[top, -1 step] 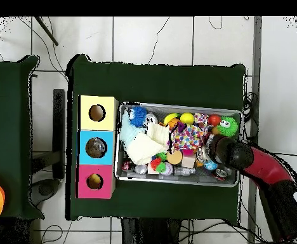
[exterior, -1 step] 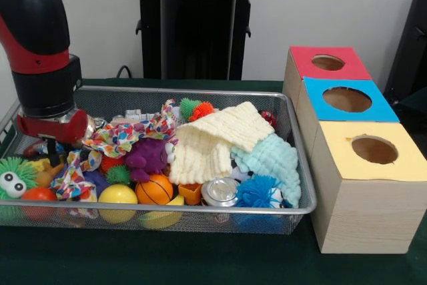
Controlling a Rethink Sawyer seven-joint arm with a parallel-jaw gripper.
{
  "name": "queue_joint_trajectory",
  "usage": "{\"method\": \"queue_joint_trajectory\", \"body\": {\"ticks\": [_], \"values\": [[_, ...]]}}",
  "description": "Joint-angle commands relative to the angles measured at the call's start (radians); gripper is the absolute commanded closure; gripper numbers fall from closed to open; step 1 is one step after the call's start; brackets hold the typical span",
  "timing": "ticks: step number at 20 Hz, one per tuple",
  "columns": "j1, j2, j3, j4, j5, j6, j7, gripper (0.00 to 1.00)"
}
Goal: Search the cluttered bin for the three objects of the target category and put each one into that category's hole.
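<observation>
Gripper (exterior, -1 step: 52,143) low in mesh bin (exterior, -1 step: 293,158) beside patterned cloth (exterior, -1 step: 123,135), jaws hidden, state unclear; best lifted straight, avoiding snagged fabric.

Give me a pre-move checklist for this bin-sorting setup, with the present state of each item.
1. Wire bin sits flat on the table: ok.
2. Red hole, blue hole and yellow hole unblocked: ok.
3. Arm is over the bin's end far from the boxes: ok.
4. Gripper open or shut: cannot tell.
5. Target objects all exposed: cannot tell; the cream cloth and patterned cloth cover items.
</observation>
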Motion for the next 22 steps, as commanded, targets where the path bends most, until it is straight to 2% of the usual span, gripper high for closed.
{"method": "queue_joint_trajectory", "body": {"ticks": [1, 8, 17, 20, 22], "values": [[0.011, 0.172, 0.076, -0.083, -0.097, -0.167, -0.016, 1.0], [0.025, 0.139, 0.048, -0.054, -0.09, -0.163, 0.027, 1.0], [0.027, 0.124, 0.048, -0.043, -0.085, -0.147, 0.026, 1.0], [0.04, 0.075, 0.03, -0.008, -0.076, -0.118, 0.042, 1.0], [0.056, -0.004, 0.01, 0.049, -0.067, -0.091, 0.065, 1.0]]}}
